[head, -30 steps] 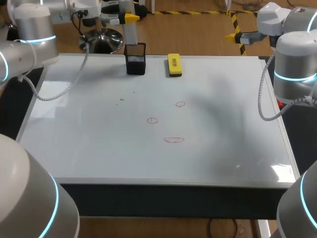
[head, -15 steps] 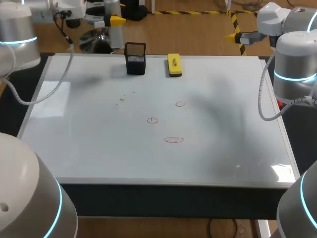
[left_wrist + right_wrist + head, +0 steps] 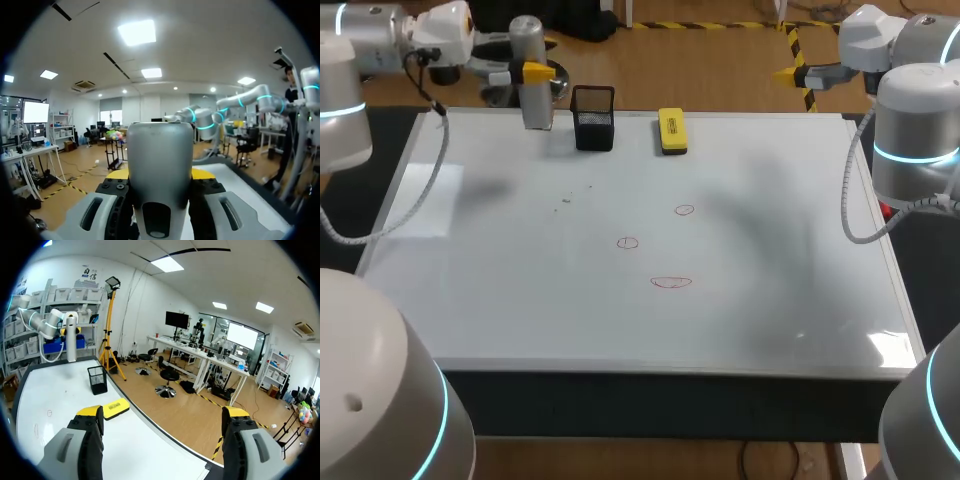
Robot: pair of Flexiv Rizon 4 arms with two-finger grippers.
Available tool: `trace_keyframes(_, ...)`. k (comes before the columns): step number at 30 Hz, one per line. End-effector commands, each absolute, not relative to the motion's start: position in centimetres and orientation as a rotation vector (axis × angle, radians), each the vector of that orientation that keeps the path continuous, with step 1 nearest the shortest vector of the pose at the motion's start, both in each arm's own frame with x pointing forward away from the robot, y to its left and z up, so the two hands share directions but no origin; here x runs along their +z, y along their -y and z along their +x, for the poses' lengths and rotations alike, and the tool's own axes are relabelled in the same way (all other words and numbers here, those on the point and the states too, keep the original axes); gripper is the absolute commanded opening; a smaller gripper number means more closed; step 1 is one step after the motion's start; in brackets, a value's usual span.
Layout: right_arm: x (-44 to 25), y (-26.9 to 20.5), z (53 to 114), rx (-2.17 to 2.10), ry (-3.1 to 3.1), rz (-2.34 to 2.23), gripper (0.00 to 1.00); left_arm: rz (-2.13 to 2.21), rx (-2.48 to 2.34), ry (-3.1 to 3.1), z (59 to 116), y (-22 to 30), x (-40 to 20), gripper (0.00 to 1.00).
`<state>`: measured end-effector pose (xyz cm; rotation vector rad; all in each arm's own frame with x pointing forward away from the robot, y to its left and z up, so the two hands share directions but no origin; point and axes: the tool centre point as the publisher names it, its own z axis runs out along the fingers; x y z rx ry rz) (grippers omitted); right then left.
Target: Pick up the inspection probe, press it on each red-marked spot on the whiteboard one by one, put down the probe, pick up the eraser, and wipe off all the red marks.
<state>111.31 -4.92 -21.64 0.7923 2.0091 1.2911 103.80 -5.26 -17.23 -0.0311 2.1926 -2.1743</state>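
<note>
The inspection probe (image 3: 160,150) fills the gap of the left gripper (image 3: 160,174), so the yellow tips show only as slivers either side, and the probe's near end is cut off at the view's edge. Ahead of the right gripper (image 3: 162,412), the red marks (image 3: 49,413) are too small to make out. The inside of the mesh holder (image 3: 97,379) is partly visible.

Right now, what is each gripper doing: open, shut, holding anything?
Left gripper: shut on the inspection probe, held upright.
Right gripper: open, nothing between its fingers.
</note>
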Motion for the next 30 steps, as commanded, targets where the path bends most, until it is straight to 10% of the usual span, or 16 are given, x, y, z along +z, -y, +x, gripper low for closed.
trace_keyframes(1, -21.63, 4.95, 111.36, 1.290, -2.011, 0.792, 1.00, -0.252, -2.065, -2.095, 100.85, 4.81, -17.47, 0.00)
trace_keyframes(30, -22.01, 5.08, 112.27, 1.278, -2.084, 0.744, 1.00, -0.294, -2.045, -2.120, 100.57, 4.57, -17.88, 0.00)
